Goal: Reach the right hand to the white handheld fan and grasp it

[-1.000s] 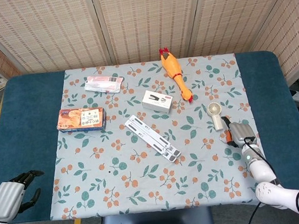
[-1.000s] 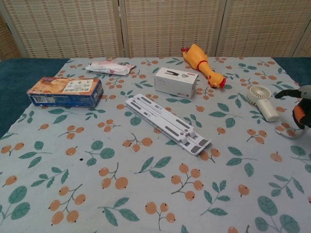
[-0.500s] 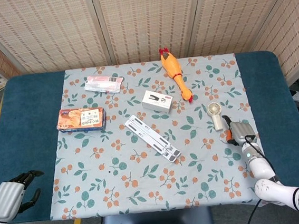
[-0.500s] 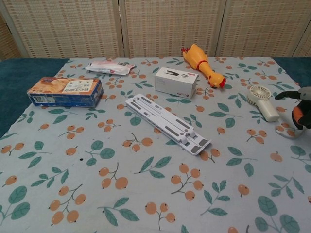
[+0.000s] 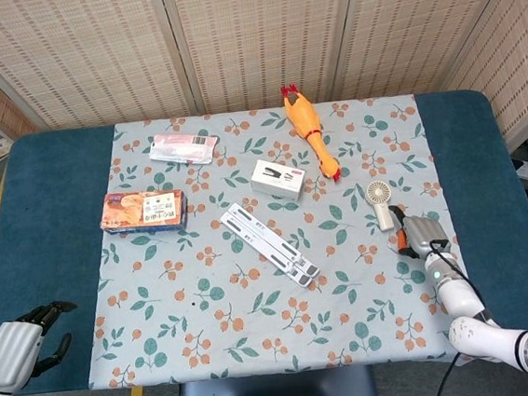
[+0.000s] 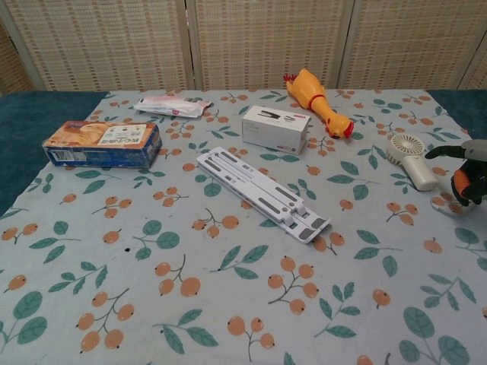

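While the left hand [image 5: 16, 345] hangs off the table's near left corner with its dark fingers apart and holding nothing, all the action sits at the far side. Moving rightward across the flowered cloth [image 5: 209, 306], an orange snack box [image 5: 143, 211] lies near the left edge, with a pink and white packet [image 5: 183, 149] behind it. A long white folding stand [image 5: 269, 245] lies diagonally near the middle, a small white box [image 5: 276, 179] just beyond it, and an orange rubber chicken [image 5: 309, 129] stretches toward the back.

Further right, the white handheld fan [image 5: 380, 203] lies flat, its round head pointing away and its handle pointing toward the near edge. The right hand [image 5: 417, 236] is just beside the handle end, apart from it and empty; in the chest view the dark fingers [image 6: 445, 151] reach toward the fan, spread.

The fan looks like light, rigid plastic, likely smooth and prone to sliding on the cloth. The straight handle seems the best place to wrap the fingers, since the grilled head looks more delicate.
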Controlling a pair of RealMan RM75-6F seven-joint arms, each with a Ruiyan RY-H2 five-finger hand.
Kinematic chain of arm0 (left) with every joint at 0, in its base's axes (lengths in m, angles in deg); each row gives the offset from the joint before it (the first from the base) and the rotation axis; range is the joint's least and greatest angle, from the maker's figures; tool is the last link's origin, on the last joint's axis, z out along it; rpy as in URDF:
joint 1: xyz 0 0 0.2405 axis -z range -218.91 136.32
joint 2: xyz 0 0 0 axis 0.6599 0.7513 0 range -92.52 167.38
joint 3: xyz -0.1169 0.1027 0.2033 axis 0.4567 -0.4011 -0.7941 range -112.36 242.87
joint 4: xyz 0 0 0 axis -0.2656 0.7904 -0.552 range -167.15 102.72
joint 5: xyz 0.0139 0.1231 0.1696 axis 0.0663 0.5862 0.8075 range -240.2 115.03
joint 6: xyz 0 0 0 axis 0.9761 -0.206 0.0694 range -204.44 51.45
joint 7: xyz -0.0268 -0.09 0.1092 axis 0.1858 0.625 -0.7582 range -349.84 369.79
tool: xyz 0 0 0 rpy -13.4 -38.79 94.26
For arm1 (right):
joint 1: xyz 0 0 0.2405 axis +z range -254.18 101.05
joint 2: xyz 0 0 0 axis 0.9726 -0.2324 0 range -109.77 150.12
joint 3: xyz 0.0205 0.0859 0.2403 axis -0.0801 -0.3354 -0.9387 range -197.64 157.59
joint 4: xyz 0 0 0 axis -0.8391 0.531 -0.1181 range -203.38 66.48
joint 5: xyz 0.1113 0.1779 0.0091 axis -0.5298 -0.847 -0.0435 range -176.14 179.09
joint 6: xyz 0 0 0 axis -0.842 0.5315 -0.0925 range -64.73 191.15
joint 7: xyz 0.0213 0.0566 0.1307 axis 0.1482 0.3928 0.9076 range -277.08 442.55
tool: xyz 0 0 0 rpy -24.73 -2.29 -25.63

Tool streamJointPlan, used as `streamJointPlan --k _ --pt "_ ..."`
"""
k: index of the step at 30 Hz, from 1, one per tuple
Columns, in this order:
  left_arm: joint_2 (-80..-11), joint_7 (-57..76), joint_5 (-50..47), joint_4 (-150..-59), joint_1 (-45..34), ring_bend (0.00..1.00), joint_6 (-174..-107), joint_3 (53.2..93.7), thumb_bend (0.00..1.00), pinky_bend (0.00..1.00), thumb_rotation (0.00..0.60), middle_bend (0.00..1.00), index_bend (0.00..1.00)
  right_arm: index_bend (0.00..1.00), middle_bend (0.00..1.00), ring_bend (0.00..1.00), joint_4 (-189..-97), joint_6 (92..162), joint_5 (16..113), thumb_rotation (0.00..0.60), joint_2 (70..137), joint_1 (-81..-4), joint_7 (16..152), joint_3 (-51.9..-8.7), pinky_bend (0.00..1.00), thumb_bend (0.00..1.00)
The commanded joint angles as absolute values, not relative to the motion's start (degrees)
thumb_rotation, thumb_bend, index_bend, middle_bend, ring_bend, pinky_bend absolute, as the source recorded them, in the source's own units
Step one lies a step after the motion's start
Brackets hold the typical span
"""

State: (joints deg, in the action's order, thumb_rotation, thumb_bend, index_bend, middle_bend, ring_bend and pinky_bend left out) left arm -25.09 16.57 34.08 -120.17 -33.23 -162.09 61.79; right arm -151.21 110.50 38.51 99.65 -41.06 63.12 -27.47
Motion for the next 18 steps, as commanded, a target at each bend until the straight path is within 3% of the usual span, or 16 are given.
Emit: streamJointPlan --k 1,18 --pt "-25.1 16.6 34.1 -120.2 -33.3 0.38 -162.2 61.8 0.43 0.59 0.6 0.33 0.3 0.02 0.64 0.57 -150.6 110.3 38.9 0.6 100.1 -40.9 63.6 -27.4 0.63 0.81" --pt "-25.1 16.5 34.0 -120.2 -33.3 0.38 -162.0 61.8 0.43 0.59 0.6 0.33 0.3 0.02 0.64 0.57 -149.4 110.4 40.0 0.6 100.7 -40.6 65.4 -27.4 0.63 0.81"
